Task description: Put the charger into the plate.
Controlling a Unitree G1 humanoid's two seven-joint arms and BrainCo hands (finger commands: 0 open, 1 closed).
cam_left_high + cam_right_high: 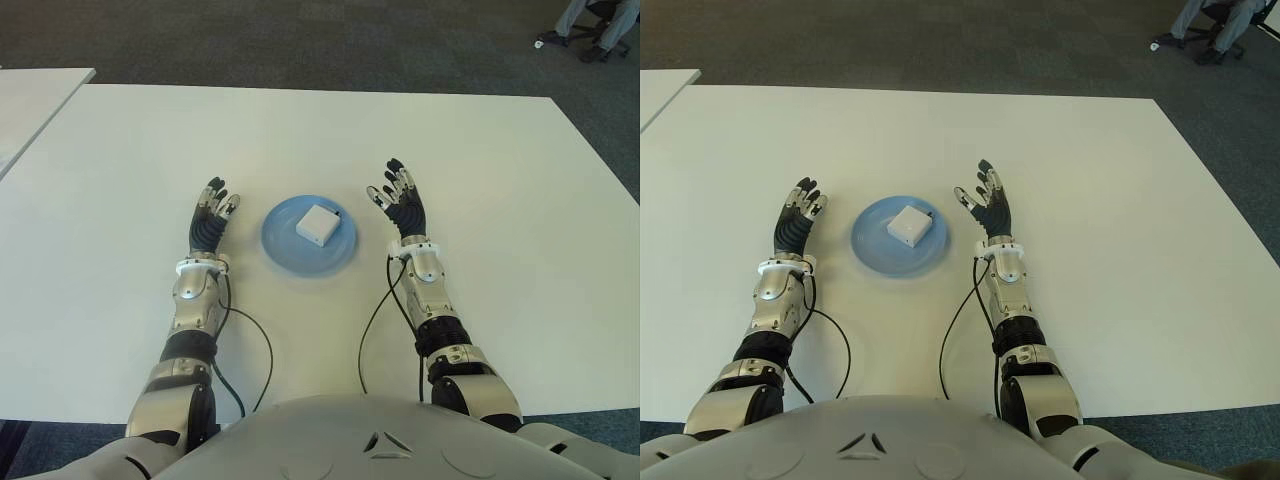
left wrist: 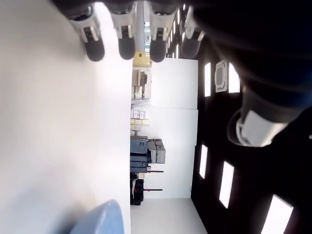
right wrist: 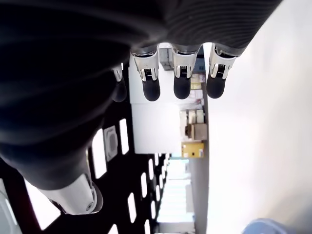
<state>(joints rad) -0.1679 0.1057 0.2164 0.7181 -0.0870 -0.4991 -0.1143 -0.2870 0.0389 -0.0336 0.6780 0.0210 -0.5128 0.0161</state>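
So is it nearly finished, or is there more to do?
It looks finished. The white charger already lies in the blue plate on the table. Nothing is in hand: the left hand and right hand are open, either side of the plate. Nothing visible remains to do.

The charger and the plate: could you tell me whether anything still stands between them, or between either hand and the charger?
Nothing visible does. The white charger already lies in the blue plate. The left hand and right hand show open and empty on either side of the plate, with only bare table between.
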